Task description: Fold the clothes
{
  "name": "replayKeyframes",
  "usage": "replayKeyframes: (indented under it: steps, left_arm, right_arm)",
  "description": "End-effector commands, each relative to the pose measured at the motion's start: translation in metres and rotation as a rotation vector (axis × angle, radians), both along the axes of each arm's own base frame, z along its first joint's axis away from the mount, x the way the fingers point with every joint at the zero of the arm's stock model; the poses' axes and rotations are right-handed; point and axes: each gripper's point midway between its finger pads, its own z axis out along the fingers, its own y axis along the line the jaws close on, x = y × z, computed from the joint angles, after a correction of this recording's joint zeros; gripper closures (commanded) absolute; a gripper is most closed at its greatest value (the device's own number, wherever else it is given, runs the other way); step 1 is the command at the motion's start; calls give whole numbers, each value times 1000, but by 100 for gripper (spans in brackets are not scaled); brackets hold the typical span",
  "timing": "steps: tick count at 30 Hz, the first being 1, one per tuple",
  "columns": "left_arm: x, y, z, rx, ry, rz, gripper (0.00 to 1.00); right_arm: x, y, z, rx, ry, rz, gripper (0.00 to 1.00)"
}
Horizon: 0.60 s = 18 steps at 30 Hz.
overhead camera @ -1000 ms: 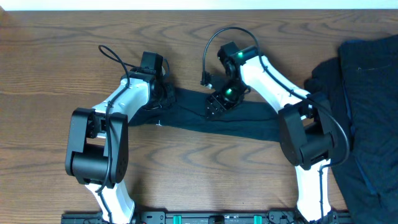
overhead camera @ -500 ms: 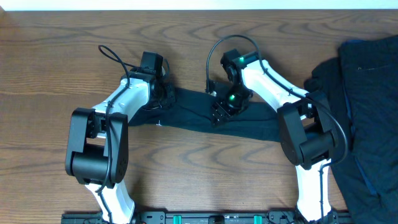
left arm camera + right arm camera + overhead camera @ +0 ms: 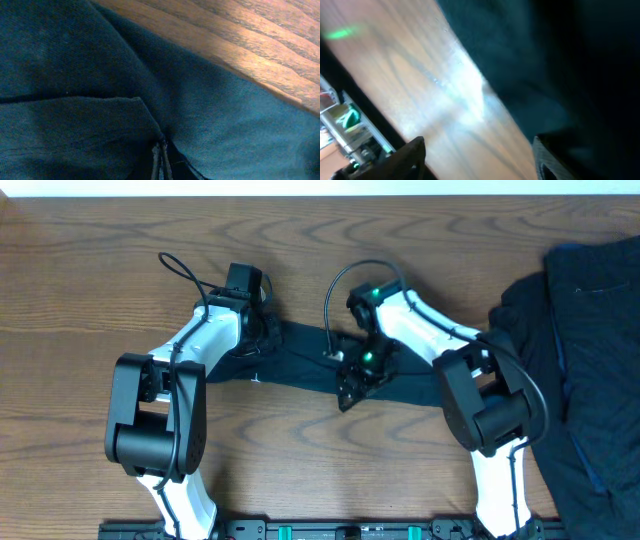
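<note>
A dark navy garment [image 3: 300,358] lies stretched in a long band across the table's middle, folded over on itself. My left gripper [image 3: 262,332] is shut on it left of its middle; the left wrist view shows the closed fingertips [image 3: 161,161] pinching the fabric [image 3: 90,75]. My right gripper [image 3: 352,387] is open at the garment's near edge; in the right wrist view its fingers [image 3: 480,155] are spread wide over bare wood, with the fabric edge [image 3: 560,75] under the right finger. It holds nothing.
A pile of more dark navy clothes [image 3: 590,330] lies at the right side of the wooden table [image 3: 90,290], reaching the right edge. The right arm's base stands against that pile. A white strip runs along the far table edge.
My right gripper has moved toward the near edge of the garment, from over its middle to its front hem. The left arm and garment have stayed put.
</note>
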Motion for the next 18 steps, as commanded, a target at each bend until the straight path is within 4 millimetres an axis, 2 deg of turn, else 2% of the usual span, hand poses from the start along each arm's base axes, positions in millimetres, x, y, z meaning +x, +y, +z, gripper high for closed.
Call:
replayKeyframes:
  steps: [1,4,7,10,12,14,18]
  left_arm:
    - [-6,0,-10,0,35,3,94]
    - [-6,0,-10,0,35,3,94]
    - [-6,0,-10,0,35,3,94]
    - [-6,0,-10,0,35,3,94]
    - [-6,0,-10,0,35,3,94]
    - [-6,0,-10,0,35,3,94]
    - [-6,0,-10,0,35,3,94]
  right_arm:
    - [-7,4,-3,15,13,25,39]
    - [-1,9,22,74,-11,55,42]
    - [15,1,41,52,-83,52,38]
    - [30,-18,44,-14,-141,48,33]
    - [35,-30,41,-54,-152,41,34]
    - [39,-39,35,-70,-155,24,39]
    - [57,-46,28,-49,-200,-25,72]
